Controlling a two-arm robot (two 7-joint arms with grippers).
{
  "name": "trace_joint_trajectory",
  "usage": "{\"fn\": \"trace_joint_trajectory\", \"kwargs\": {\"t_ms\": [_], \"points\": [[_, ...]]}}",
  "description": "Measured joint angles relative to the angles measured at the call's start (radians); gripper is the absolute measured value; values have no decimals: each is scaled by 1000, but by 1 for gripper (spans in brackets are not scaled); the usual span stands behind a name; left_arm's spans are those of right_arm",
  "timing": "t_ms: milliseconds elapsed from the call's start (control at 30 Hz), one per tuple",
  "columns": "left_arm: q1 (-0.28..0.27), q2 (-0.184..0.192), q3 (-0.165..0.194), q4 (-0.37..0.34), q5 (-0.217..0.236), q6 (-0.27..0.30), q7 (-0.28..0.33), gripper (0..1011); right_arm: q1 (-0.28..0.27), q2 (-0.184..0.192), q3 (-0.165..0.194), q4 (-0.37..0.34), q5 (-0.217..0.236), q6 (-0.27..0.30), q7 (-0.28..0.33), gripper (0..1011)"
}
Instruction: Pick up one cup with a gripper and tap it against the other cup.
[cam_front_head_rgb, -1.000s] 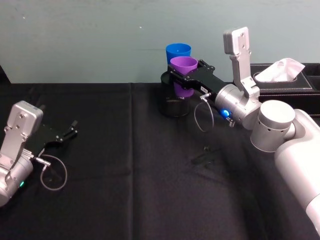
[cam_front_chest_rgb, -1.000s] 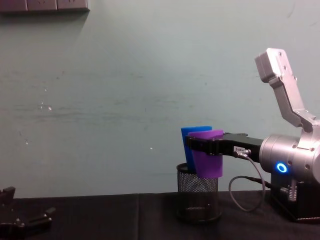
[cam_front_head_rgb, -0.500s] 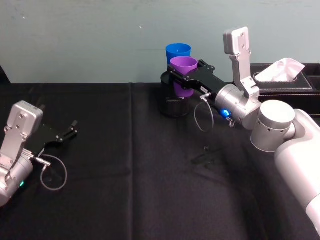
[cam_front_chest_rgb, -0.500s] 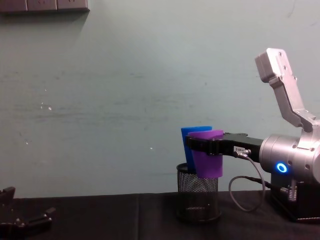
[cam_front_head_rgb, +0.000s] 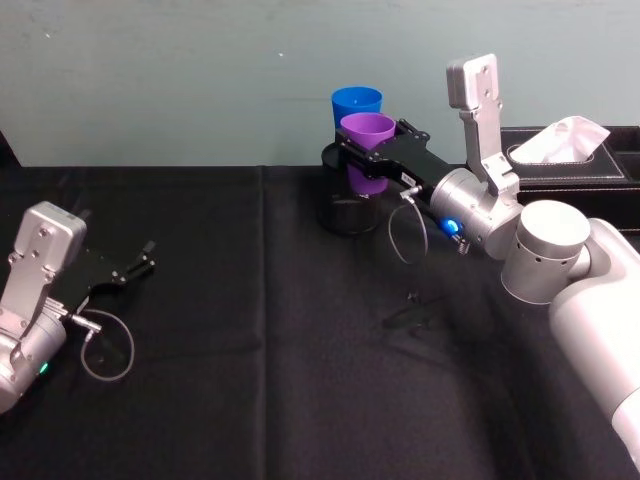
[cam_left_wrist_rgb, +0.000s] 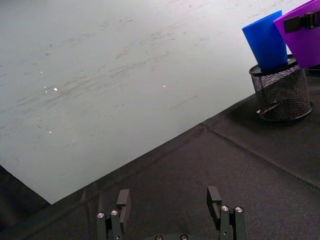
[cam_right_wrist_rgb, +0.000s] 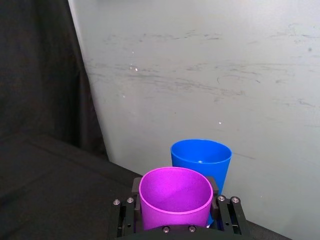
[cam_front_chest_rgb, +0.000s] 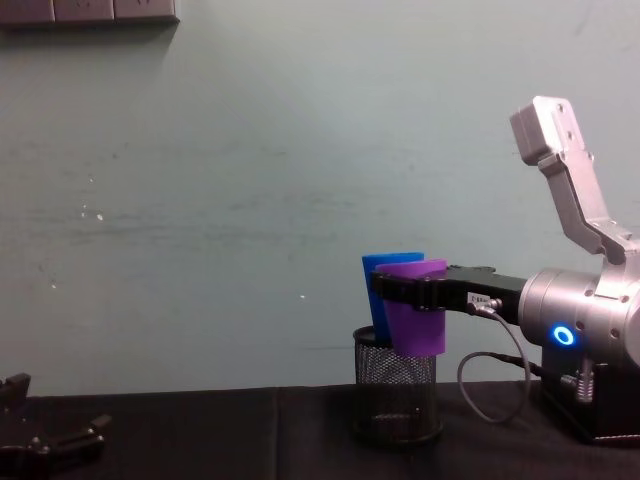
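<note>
Left pincer (cam_front_head_rgb: 140, 262) rests open, near left on the bench (cam_front_head_rgb: 250, 380). Far centre, the blue cup (cam_front_head_rgb: 357, 103) stands in a mesh holder (cam_front_head_rgb: 345, 212). The right pincer (cam_front_head_rgb: 362, 152) grips the purple cup (cam_front_head_rgb: 368, 130) just before it, perhaps touching. A hard tap could topple cup and holder. Two cups, one holder, two pincers.

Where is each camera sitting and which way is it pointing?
Head: high, looking down at the table; both arms, left gripper parked open.
Chest: low, facing the wall; right gripper enters from the right.
Left wrist: behind the left gripper, facing the mesh holder.
Right wrist: behind the right gripper, over the purple cup.
All share the blue cup.
</note>
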Motion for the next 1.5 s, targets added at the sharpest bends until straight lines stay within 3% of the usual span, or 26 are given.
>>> {"fn": "trace_joint_trajectory", "kwargs": {"t_ms": [867, 1033, 1300, 1500], "points": [[0, 0, 0, 0, 0, 0, 0, 1000, -7, 0, 3, -8, 0, -8, 8, 743], [0, 0, 0, 0, 0, 0, 0, 1000, -54, 13, 8, -72, 9, 3, 22, 743], [0, 0, 0, 0, 0, 0, 0, 1000, -189, 61, 5, -244, 41, 25, 46, 743], [0, 0, 0, 0, 0, 0, 0, 1000, -277, 97, -9, -328, 42, 1, 46, 743]]}}
